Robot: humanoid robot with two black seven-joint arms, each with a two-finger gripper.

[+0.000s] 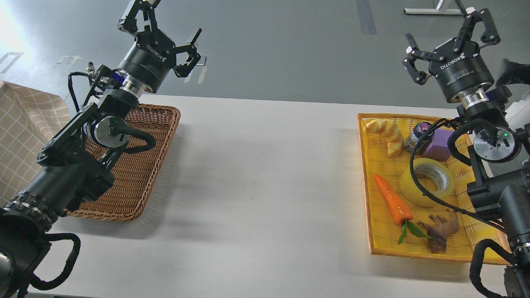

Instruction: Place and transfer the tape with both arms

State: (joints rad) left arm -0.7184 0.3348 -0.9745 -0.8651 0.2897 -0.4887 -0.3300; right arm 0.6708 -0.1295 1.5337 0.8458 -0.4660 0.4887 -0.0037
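The tape (427,182), a wide yellowish translucent roll with a grey-white printed core, lies flat in the yellow tray (374,231) at the right, partly crossed by a black cable. My right gripper (449,31) is raised high above the tray's far end, fingers spread open and holding nothing. High over the far edge of the brown wicker basket (145,165) at the left hangs my left gripper (165,29), also open and empty. Both grippers are well clear of the tape.
The yellow tray also holds a croissant (387,134), a dark-lidded jar (418,134), a purple block (441,144), a toy carrot (392,200) and a brown figurine (441,231). The white table (265,186) lies between basket and tray. A checked cloth (25,132) is far left.
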